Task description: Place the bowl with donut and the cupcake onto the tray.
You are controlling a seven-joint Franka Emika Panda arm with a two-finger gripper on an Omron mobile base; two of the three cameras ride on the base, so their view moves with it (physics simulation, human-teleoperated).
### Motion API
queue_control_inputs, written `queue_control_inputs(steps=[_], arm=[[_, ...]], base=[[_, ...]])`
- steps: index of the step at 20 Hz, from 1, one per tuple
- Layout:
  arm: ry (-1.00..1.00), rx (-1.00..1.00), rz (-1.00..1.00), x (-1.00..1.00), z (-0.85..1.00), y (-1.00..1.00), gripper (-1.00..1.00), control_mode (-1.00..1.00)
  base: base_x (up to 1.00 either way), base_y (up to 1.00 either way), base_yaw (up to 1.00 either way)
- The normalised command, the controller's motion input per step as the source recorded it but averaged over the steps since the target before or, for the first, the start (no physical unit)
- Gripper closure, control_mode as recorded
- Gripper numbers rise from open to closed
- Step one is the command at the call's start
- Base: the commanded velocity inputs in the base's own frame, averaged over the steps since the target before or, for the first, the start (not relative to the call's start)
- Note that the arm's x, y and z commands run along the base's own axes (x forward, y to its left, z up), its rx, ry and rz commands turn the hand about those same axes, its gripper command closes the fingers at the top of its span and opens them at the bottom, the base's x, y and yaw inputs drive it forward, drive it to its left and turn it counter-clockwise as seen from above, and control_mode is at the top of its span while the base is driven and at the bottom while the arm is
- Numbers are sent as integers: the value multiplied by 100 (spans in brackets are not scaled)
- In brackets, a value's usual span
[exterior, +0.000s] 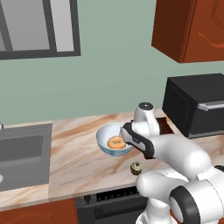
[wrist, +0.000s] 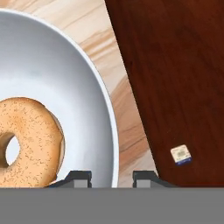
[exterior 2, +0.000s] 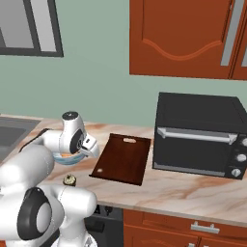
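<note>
The white bowl (wrist: 52, 65) with a pale blue outside (exterior: 106, 141) rests on the marble counter and holds the orange-brown donut (wrist: 28, 140) (exterior: 116, 142). My gripper (wrist: 112, 178) is open and low over the bowl's right rim, with one fingertip (wrist: 78, 176) inside the bowl and the other (wrist: 146, 176) outside it. The dark reddish-brown tray (wrist: 175, 78) (exterior 2: 123, 158) lies flat just right of the bowl. The tiny cupcake (exterior: 137, 167) (exterior 2: 70, 180) stands near the counter's front edge, in front of the bowl. My arm hides most of the bowl (exterior 2: 65, 157) in the right base view.
A black microwave (exterior 2: 200, 135) (exterior: 197, 107) stands right of the tray. A steel sink (exterior: 22, 153) is set into the counter at the left. Wooden wall cabinets (exterior 2: 183, 38) hang above. A small sticker (wrist: 180, 154) sits on the tray's near corner.
</note>
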Motion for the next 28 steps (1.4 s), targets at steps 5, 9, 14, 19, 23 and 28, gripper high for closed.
queue_control_inputs(steps=[5, 9, 14, 19, 23, 28], arm=[[0, 0, -1, 4, 0, 0, 100, -100], [0, 5, -6, 0, 17, 0, 100, -100], [0, 6, -13, 0, 37, 0, 100, -100], [0, 4, -19, 0, 38, 0, 100, -100], [0, 3, -25, 0, 29, 0, 100, -100], [0, 2, -32, 0, 32, 0, 100, -100]], base=[[0, 0, 0], [0, 0, 0], [0, 0, 0], [0, 0, 0], [0, 0, 0], [0, 0, 0]])
